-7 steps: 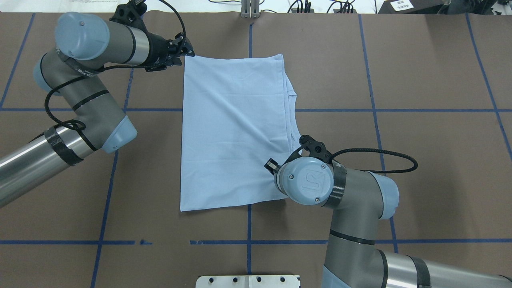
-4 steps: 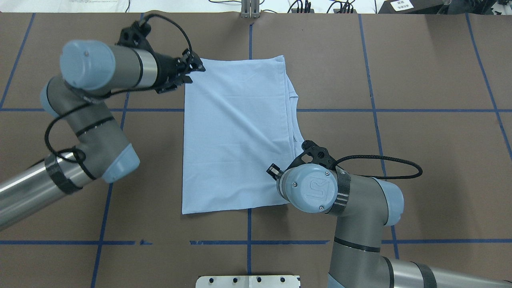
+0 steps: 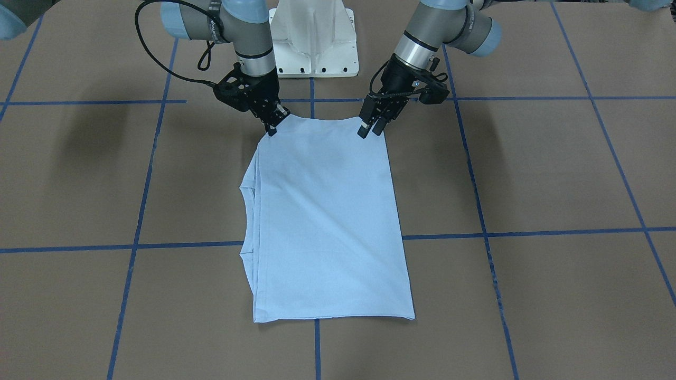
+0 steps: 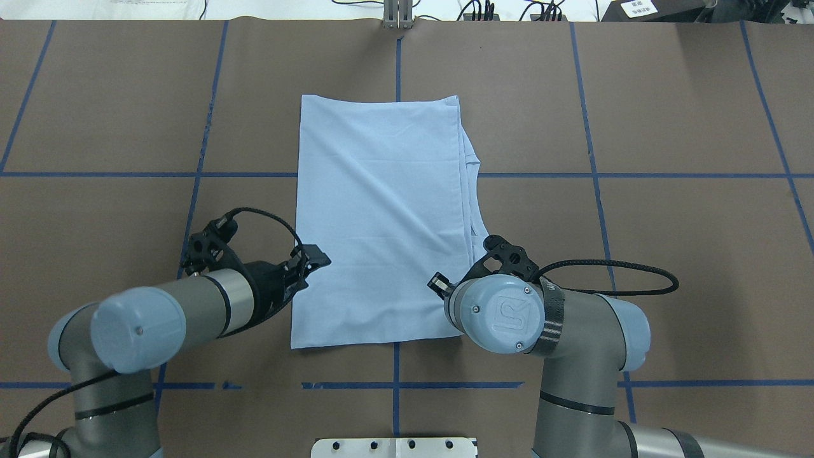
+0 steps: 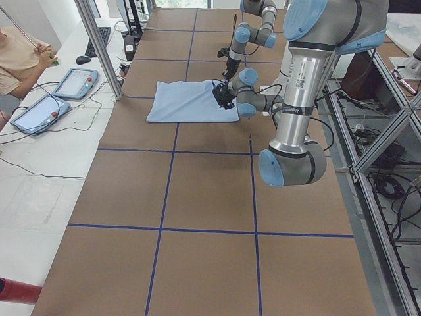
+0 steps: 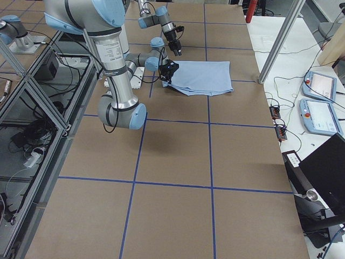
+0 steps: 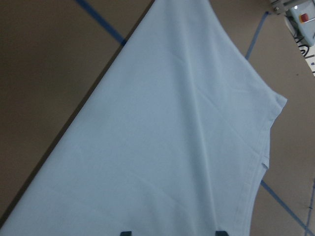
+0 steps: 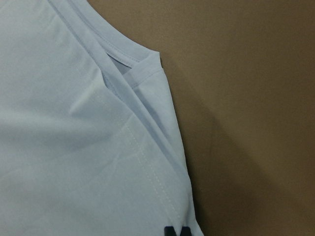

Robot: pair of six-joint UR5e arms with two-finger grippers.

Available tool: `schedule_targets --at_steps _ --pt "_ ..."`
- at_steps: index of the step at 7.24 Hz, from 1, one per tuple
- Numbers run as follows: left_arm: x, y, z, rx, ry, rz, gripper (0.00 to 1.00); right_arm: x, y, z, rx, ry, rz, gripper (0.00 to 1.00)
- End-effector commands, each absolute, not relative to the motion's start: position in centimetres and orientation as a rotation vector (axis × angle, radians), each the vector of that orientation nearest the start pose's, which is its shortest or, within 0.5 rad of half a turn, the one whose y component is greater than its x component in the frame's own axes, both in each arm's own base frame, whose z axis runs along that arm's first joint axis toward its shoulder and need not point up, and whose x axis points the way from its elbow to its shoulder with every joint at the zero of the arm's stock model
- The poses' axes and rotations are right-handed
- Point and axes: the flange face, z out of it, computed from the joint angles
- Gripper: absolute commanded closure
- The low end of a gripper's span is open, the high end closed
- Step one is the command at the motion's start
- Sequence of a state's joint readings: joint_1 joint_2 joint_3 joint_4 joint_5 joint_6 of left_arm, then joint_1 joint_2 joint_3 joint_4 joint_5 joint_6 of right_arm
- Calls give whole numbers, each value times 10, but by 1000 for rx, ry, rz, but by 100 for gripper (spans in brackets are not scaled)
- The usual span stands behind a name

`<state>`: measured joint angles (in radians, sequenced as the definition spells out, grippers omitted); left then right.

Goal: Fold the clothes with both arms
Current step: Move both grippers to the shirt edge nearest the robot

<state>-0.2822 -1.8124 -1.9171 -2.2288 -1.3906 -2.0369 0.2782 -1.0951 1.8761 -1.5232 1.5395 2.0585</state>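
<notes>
Table [image 4: 668, 254]: brown, gridded with blue tape; we see the shirt lying at its middle.
T-shirt [image 4: 381, 210]: flat, folded into a long strip running away from the robot, with the sleeve and neck layers stacked along the robot's right edge.
Left gripper [image 3: 369, 131]: jaws apart, holding nothing, poised over the shirt's near-left corner.
Right gripper [image 3: 272, 128]: jaws drawn almost together at the near-right corner. We judge it is pinching the hem there.
Step in hand: taking both near corners. We would lower the left gripper to catch every layer, lift level with the right, keep the hem taut, then carry it to the far edge.
Writing: a raised "UR" on the joint cap [image 4: 502, 312] of the right arm [image 4: 566, 388]. The shirt shows no print or tag.
</notes>
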Motion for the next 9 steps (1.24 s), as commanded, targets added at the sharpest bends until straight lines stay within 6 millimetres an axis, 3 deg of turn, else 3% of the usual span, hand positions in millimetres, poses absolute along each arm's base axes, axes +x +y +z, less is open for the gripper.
schedule_targets --at_steps 1,3,6,9 --pt "502 -272 318 44 1191 -748 30 -554 -296 260 -60 -844 728 100" --pt "500 -262 307 20 1145 -725 30 -554 -296 260 -60 -844 728 100" --pt "517 -241 315 -29 1109 -691 31 -554 -295 260 -61 -845 727 100" --pt "525 -235 325 -32 1086 -681 32 -554 -295 261 -61 -842 727 100"
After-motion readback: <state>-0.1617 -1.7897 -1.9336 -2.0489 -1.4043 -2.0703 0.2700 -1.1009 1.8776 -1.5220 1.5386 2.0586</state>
